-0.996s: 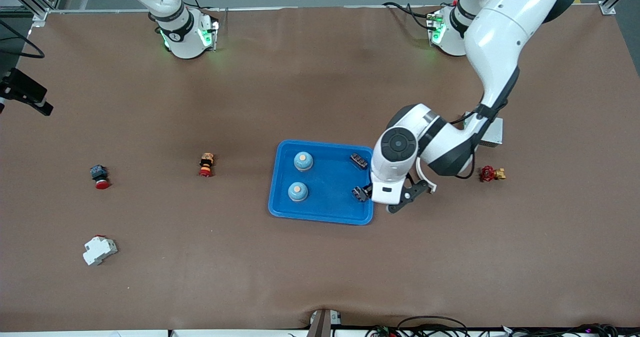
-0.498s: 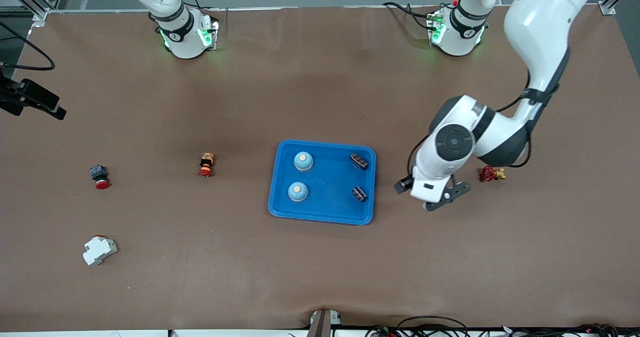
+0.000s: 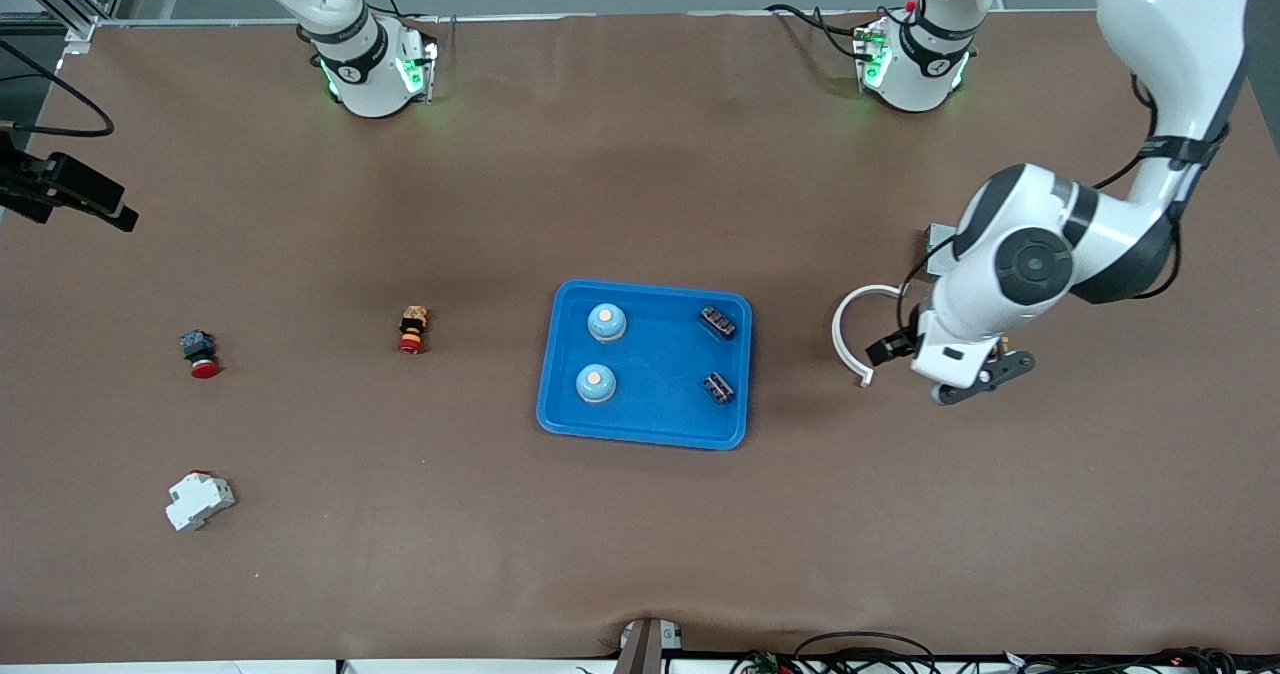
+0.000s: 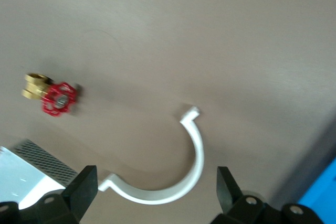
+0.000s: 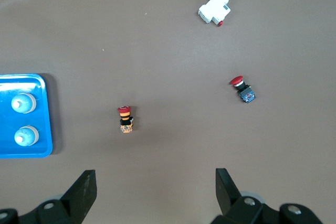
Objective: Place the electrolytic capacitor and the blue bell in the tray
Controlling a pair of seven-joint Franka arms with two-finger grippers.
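Note:
The blue tray [image 3: 646, 428] lies mid-table. In it stand two blue bells [image 3: 607, 322] [image 3: 595, 383] at the side toward the right arm's end, and two dark electrolytic capacitors [image 3: 718, 322] [image 3: 717, 387] at the side toward the left arm's end. My left gripper [image 3: 893, 347] [image 4: 155, 192] is open and holds nothing; it hangs over a white curved clip [image 4: 178, 187] beside the tray, toward the left arm's end. My right gripper [image 5: 155, 192] is open and empty, high above the table; its wrist view shows the tray [image 5: 31, 80] with both bells.
A red-handled brass valve [image 4: 52, 95] and a grey metal box [image 3: 938, 249] lie near the left arm. Toward the right arm's end lie a red-and-orange button [image 3: 412, 329], a red push button [image 3: 199, 352] and a white breaker [image 3: 199, 500].
The left arm has swung away from the tray's edge toward its own end of the table and now hangs over the white clip. The capacitor it was over stays in the tray.

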